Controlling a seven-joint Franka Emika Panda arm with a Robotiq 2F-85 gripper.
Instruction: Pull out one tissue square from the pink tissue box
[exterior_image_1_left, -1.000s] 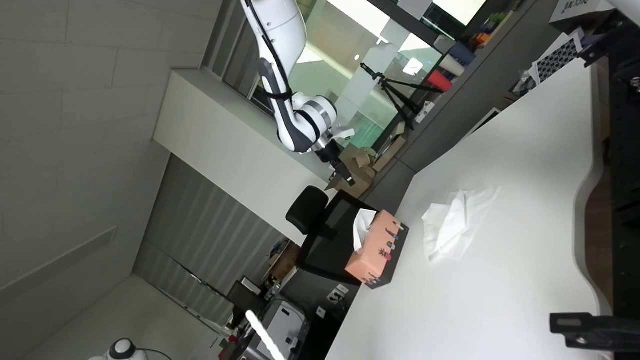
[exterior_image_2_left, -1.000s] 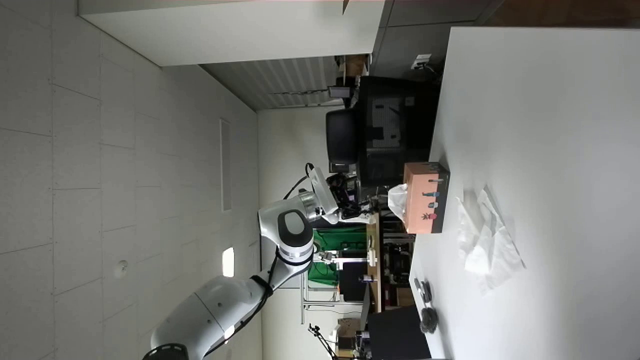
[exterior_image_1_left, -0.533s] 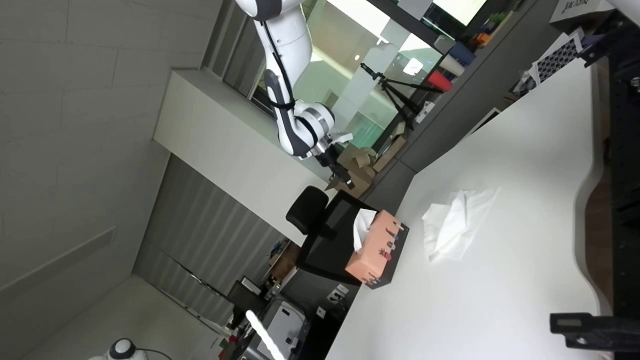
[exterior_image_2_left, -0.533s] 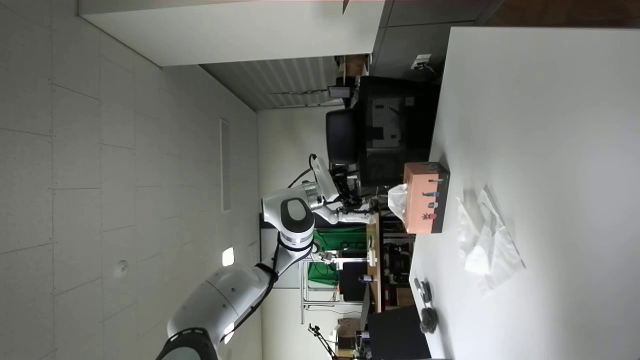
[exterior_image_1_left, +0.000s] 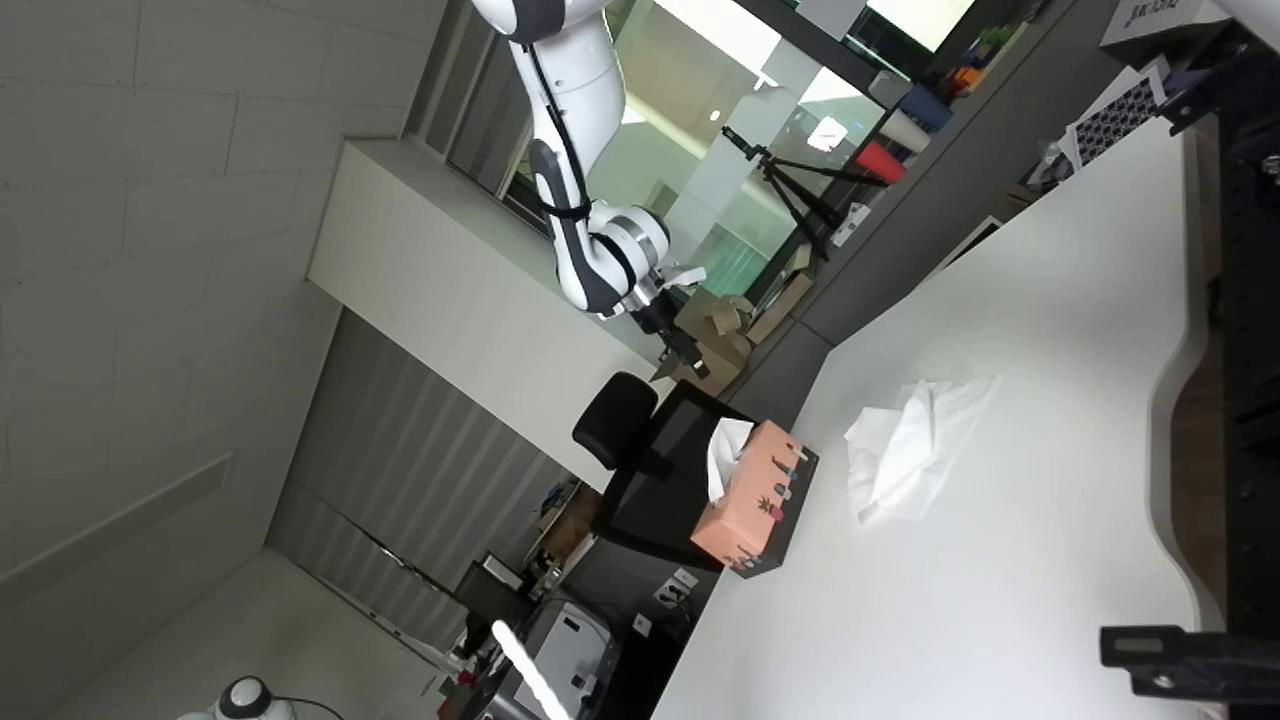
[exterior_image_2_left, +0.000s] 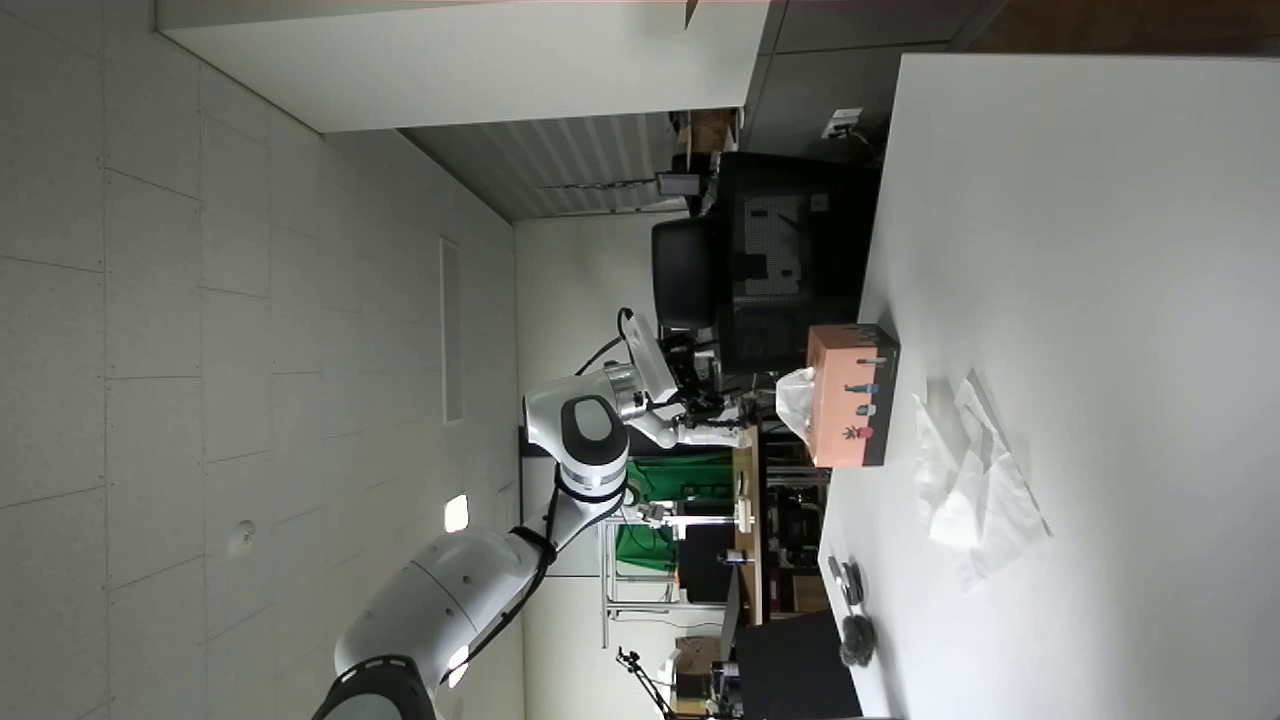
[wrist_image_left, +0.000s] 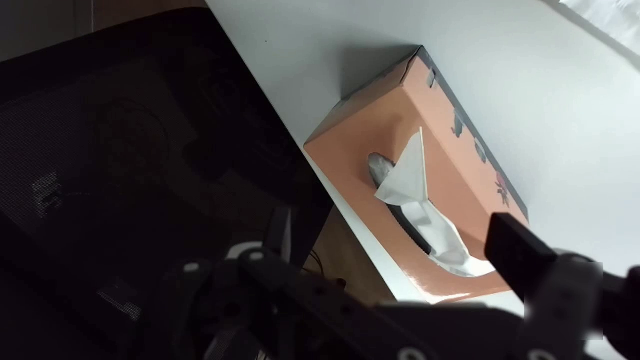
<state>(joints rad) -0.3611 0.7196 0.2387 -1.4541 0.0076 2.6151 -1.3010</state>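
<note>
The pink tissue box (exterior_image_1_left: 745, 505) with a dark base stands at the table's edge in both exterior views (exterior_image_2_left: 840, 410). A white tissue (exterior_image_1_left: 728, 450) sticks up from its slot, also seen in the other exterior picture (exterior_image_2_left: 795, 402). In the wrist view the box (wrist_image_left: 345, 150) lies in front of my fingers, its tissue (wrist_image_left: 407, 175) standing out of the oval slot. My gripper (wrist_image_left: 397, 239) is open and empty, its fingers wide apart. In an exterior view my gripper (exterior_image_1_left: 692, 362) hangs above the tissue side of the box, apart from it.
A loose crumpled tissue (exterior_image_1_left: 905, 455) lies on the white table (exterior_image_1_left: 1000, 600) beside the box, in both exterior views (exterior_image_2_left: 975, 490). A black chair (exterior_image_2_left: 790, 260) stands close behind the table edge. A dark grey fuzzy thing (exterior_image_2_left: 857, 640) lies near the table edge.
The arm shifted slightly between one second and half a second ago, the gripper coming a little nearer the box. Since then it has stayed still. The box and tissues have not moved.
</note>
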